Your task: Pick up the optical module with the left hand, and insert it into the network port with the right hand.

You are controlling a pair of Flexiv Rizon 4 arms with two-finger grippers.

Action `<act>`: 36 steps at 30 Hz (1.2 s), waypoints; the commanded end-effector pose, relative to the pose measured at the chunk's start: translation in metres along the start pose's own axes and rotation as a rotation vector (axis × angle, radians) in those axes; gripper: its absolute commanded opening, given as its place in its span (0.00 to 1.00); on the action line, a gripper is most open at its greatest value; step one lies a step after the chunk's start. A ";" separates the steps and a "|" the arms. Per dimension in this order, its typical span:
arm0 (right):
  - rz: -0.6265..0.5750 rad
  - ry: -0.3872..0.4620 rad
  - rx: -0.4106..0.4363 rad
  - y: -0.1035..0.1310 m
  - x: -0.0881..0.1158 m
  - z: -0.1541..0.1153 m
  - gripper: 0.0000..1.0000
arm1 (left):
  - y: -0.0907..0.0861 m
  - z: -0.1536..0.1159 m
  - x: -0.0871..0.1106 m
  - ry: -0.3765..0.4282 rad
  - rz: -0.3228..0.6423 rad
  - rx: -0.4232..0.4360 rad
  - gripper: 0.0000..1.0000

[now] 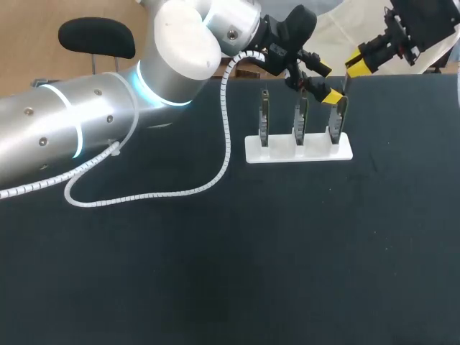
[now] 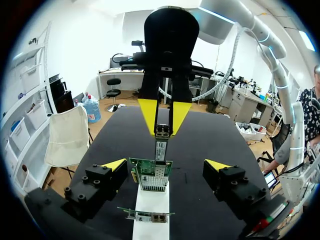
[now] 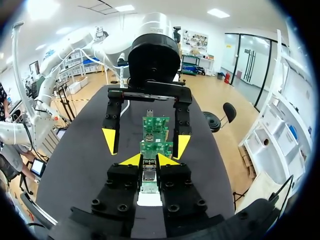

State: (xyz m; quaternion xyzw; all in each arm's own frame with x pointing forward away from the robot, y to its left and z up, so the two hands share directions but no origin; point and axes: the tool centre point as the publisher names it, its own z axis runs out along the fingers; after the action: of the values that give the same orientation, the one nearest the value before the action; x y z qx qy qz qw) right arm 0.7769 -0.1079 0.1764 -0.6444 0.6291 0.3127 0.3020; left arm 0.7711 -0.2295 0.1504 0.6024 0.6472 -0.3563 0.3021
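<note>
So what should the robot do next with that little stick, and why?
Probably ease the optical module straight into the network port. The right jaws are shut on it, its end sits at the green card's edge, and the left jaws stand open.

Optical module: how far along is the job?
Looks done: pickup and handover, since the left hand is open and empty. In hand: the right hand is shut on the optical module, its end at the port of the network card. Left: confirm it is seated, then release.

Left tool spread wide, right tool pinched shut opposite
</note>
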 end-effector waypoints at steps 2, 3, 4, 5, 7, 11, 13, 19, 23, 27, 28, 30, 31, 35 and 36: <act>-0.002 -0.004 -0.009 -0.004 0.000 0.002 0.00 | 0.001 0.000 -0.001 0.005 -0.001 0.002 1.00; -0.001 -0.004 -0.008 -0.003 0.000 0.002 0.00 | 0.001 0.000 -0.001 0.005 -0.001 0.002 1.00; -0.001 -0.004 -0.008 -0.003 0.000 0.002 0.00 | 0.001 0.000 -0.001 0.005 -0.001 0.002 1.00; 0.000 -0.005 -0.008 -0.003 0.000 0.002 0.00 | 0.001 0.000 -0.001 0.005 -0.001 0.002 1.00; 0.000 -0.004 -0.008 -0.003 0.000 0.003 0.00 | 0.001 0.000 -0.001 0.005 -0.001 0.002 1.00; 0.003 0.001 -0.010 -0.001 0.002 0.005 0.00 | 0.001 0.000 -0.001 0.005 -0.001 0.002 1.00; 0.005 0.003 -0.011 -0.001 0.004 0.006 0.00 | 0.001 0.000 -0.001 0.005 -0.001 0.002 1.00; 0.003 0.006 -0.008 0.000 0.004 0.007 0.00 | 0.001 0.000 -0.001 0.005 -0.001 0.002 1.00; -0.002 0.006 -0.006 -0.001 0.003 0.005 0.00 | 0.001 0.000 -0.001 0.005 -0.001 0.002 1.00; -0.012 0.006 -0.002 -0.002 0.000 0.002 0.00 | 0.001 0.000 -0.001 0.005 -0.001 0.002 1.00; -0.013 0.006 -0.002 -0.003 0.000 0.002 0.00 | 0.001 0.000 -0.001 0.005 -0.001 0.002 1.00; -0.011 0.007 -0.002 -0.004 0.001 0.002 0.00 | 0.001 0.000 -0.001 0.005 -0.001 0.002 1.00; -0.010 0.007 -0.003 -0.004 0.001 0.002 0.00 | 0.001 0.000 -0.001 0.005 -0.001 0.002 1.00; -0.014 0.014 -0.010 -0.003 0.003 0.005 0.00 | 0.001 0.000 -0.001 0.005 -0.001 0.002 1.00; -0.012 0.013 -0.011 -0.003 0.003 0.005 0.00 | 0.001 0.000 -0.001 0.005 -0.001 0.002 1.00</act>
State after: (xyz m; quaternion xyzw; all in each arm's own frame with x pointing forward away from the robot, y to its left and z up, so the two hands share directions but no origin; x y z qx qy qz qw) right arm 0.7779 -0.1067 0.1733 -0.6517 0.6258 0.3086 0.2974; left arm 0.7711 -0.2295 0.1504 0.6024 0.6472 -0.3563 0.3021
